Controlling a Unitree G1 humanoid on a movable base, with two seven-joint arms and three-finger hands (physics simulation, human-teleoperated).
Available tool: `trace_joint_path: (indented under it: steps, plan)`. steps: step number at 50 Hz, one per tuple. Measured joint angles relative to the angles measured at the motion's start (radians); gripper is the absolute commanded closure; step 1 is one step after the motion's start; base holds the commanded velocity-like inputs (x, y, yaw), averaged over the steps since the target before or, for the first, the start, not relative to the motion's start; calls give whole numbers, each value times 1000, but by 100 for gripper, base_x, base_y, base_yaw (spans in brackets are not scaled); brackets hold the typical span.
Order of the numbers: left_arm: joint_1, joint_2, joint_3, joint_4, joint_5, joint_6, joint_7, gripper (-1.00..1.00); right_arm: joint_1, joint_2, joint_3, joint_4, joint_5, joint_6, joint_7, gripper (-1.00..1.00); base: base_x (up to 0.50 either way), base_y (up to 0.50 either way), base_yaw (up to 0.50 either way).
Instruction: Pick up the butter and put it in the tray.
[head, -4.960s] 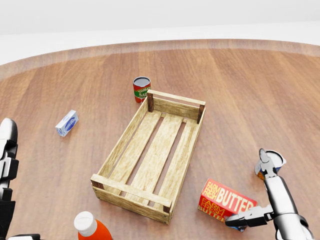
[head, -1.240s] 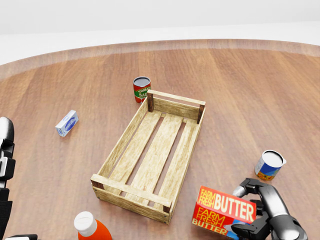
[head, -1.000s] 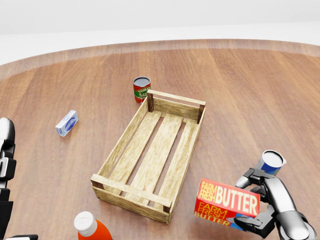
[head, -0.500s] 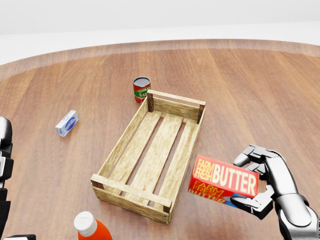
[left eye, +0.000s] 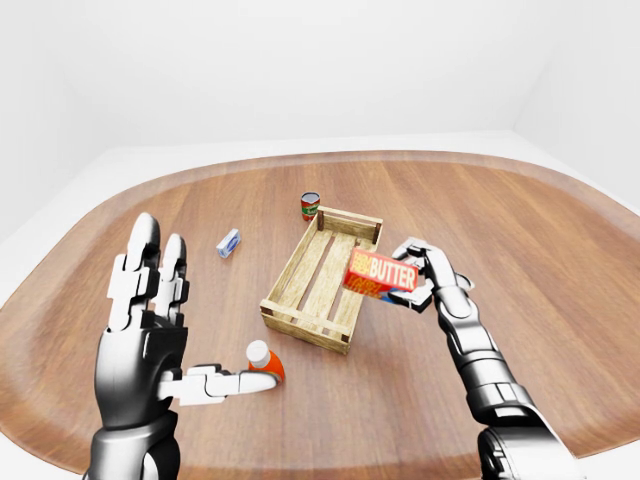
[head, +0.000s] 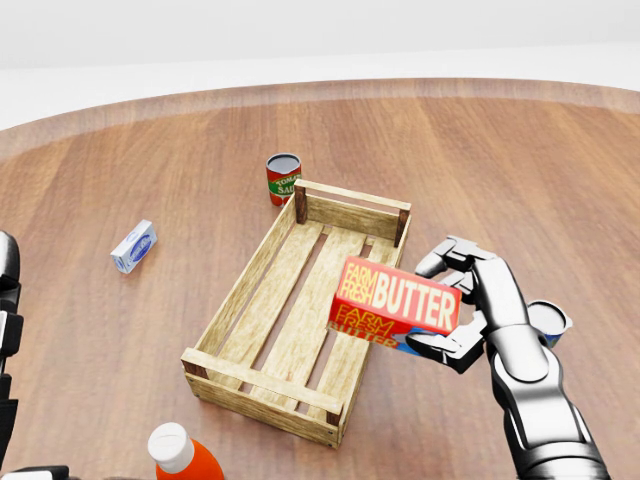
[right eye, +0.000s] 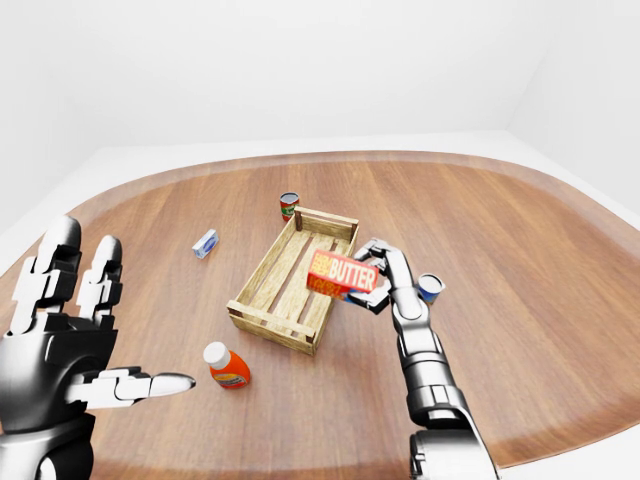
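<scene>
The red butter box (head: 395, 304) hangs in the air over the right rail of the wooden slatted tray (head: 250, 276), near its middle. My right hand (head: 462, 306) is shut on the box's right end, fingers over the top and thumb beneath. The tray lies slantwise in the middle of the round wooden table and holds nothing. My left hand (left eye: 150, 330) is raised at the left of the left-eye view, open, fingers spread and holding nothing.
A tomato can (head: 283, 178) stands just above the tray's upper left corner. A small blue-white carton (head: 133, 245) lies to the left. An orange bottle with a white cap (head: 180, 456) lies below the tray. A blue can (head: 552, 321) stands behind my right forearm.
My right hand closed on the butter, lifted it off the table and carried it up and left until it hangs over the tray's right rail. The left hand has barely moved.
</scene>
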Motion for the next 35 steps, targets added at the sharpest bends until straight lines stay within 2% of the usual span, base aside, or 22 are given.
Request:
trace_joint_path:
  steps: [8,20,35]
  plan:
    - [-12,2,8,7,-3,0,3,-100,-126,27,24,164,5,-51,-31,100,0,0,0]
    - [-14,3,5,10,1,0,5,-100,-284,73,31,407,25,-51,-57,100,0,0,0]
    - [-14,3,6,12,0,0,5,-100,-385,136,27,534,9,-51,-101,100,0,0,0]
